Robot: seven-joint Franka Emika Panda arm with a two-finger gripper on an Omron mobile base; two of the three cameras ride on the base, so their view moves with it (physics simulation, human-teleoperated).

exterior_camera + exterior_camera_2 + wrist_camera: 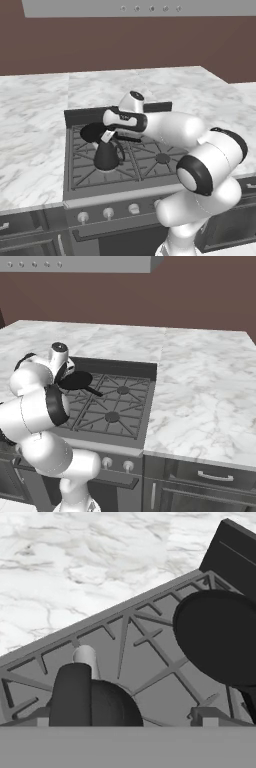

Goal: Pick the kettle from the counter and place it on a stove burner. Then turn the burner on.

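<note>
The broad white marble counter (pixel 30 130) with grey veining is lying at the left, and the small black cone-shaped kettle (pixel 107 155) is already standing on the front-left stove burner's cast-iron grate (pixel 85 172), off the counter. In the hand view the kettle (pixel 87 699) is sitting low between the claw's (pixel 125 719) two dark tips, which are standing spread wide and pinching nothing. So the kettle is lying directly beneath the claw (pixel 107 137), its loop handle probably just clear of the tips. The flat black frying pan (pixel 95 132) is resting behind. The white arm is reaching leftward over the stove, wrist bent downward. The round silver knobs (pixel 108 213) are waiting along the front, well below the claw.
</note>
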